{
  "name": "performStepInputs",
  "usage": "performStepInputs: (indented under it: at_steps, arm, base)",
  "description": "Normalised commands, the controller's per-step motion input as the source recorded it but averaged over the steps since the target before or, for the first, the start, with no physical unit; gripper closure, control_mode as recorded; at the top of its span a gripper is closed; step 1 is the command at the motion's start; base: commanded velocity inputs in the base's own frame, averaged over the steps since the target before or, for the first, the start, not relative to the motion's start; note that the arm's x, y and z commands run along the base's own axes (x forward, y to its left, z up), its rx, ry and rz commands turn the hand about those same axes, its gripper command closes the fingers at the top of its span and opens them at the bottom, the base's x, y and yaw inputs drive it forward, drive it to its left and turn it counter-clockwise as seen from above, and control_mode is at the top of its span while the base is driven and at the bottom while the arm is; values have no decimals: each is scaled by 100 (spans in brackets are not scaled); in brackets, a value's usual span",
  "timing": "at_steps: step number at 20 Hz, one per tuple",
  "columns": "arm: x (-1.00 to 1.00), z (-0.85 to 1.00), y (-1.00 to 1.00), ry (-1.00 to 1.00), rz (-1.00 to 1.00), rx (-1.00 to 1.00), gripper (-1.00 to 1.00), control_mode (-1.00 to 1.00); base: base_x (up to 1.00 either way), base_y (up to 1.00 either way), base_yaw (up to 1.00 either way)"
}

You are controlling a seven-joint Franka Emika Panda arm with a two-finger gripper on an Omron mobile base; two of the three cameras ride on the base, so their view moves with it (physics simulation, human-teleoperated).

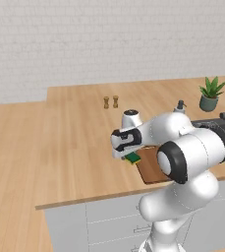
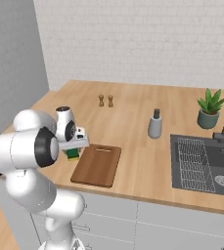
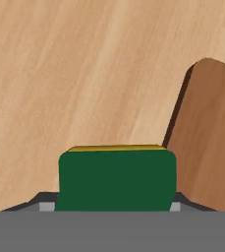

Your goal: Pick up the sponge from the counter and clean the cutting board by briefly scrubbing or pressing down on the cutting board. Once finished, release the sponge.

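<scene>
Gripper (image 3: 115,206) sits clamped on the sponge (image 3: 117,179), just off the board (image 3: 207,142) above the counter (image 3: 60,74); it looks light and squashy, so that grip across its sides should serve.

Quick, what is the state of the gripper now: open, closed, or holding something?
Gripper: closed on the sponge, which sits between its jaws, above the counter beside the cutting board.
</scene>
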Motion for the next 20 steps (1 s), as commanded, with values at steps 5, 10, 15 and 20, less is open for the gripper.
performStepInputs:
  at_steps: [5, 10, 15, 20]
  arm:
    - [41, 14, -70, 0, 0, 0, 100, -100]
    - [25, 0, -21, 0, 0, 0, 100, -100]
    - [-1, -5, 0, 0, 0, 0, 100, -100]
    - [25, -19, -7, 0, 0, 0, 100, -100]
  base:
    - [0, 0, 0]
    - [0, 0, 0]
    - [0, 0, 0]
    - [0, 0, 0]
